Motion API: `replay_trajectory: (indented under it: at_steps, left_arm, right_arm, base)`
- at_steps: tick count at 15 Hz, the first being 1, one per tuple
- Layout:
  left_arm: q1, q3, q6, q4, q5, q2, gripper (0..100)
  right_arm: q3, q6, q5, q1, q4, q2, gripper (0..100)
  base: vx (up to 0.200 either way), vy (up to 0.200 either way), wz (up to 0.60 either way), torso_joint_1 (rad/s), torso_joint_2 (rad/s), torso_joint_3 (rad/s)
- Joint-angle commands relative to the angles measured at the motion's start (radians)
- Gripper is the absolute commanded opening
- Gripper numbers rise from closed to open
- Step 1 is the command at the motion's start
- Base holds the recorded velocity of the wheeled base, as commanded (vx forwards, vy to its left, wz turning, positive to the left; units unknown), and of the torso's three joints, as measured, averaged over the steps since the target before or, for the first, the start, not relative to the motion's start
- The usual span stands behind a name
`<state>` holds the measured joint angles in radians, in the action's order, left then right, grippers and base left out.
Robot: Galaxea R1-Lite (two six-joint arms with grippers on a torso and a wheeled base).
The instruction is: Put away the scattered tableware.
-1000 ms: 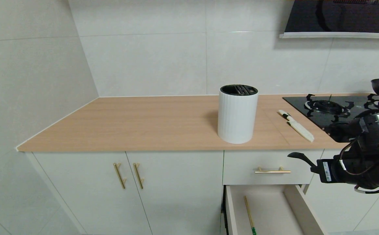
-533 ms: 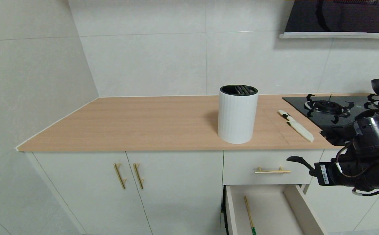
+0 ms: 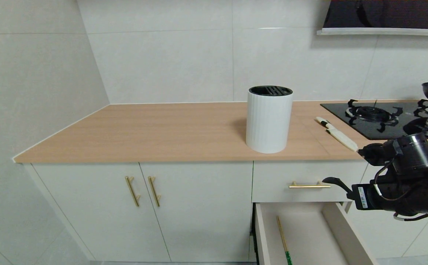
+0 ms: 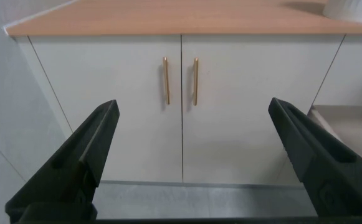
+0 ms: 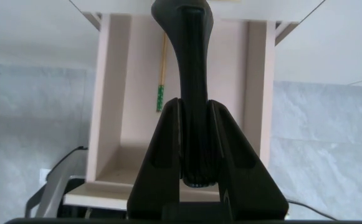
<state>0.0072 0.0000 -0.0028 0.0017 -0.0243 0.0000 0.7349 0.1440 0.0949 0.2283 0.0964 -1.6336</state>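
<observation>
Right tool [image 3: 332,180] was pressed together near open drawer [image 3: 336,224] holding chopstick [image 3: 283,239]. Left tool [image 4: 193,112] was spread. Knife [image 3: 337,134] lay on desk [image 3: 162,132].

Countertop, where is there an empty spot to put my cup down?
The countertop is bare from the left wall corner to the white holder. Right of the holder it is tighter: a knife lies between it and the stove. The open drawer has room right of the chopsticks.

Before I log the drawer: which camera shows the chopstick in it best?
The right wrist view: the chopstick lies full length, clear of its claw. The head view cuts off its green end; the left wrist view faces cupboard doors.
</observation>
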Motion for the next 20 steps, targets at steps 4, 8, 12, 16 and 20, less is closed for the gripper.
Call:
replay_trajectory:
  at_steps: [4,8,12,16,20]
  left_arm:
    - [0.000,0.000,0.000,0.000,0.000,0.002,100]
    - [0.000,0.000,0.000,0.000,0.000,0.000,100]
    - [0.000,0.000,0.000,0.001,0.000,0.002,100]
    - [0.000,0.000,0.000,0.000,0.000,0.002,100]
    - [0.000,0.000,0.000,0.000,0.000,0.000,100]
  right_arm:
    - [-0.005,-0.003,0.000,0.002,0.000,-0.012,0]
    - [-0.006,-0.004,0.002,0.003,0.000,-0.028,0]
    - [-0.006,-0.004,0.003,0.005,0.000,-0.031,0]
    - [-0.006,-0.004,0.003,0.006,0.000,-0.031,0]
    - [-0.006,-0.004,0.003,0.008,0.000,-0.032,0]
  base:
    - [0.000,0.000,0.00,-0.196,0.48,0.282]
    - [0.000,0.000,0.00,-0.184,0.48,0.290]
    - [0.000,0.000,0.00,-0.149,0.46,0.301]
    - [0.000,0.000,0.00,-0.113,0.45,0.334]
    - [0.000,0.000,0.00,-0.025,0.13,0.092]
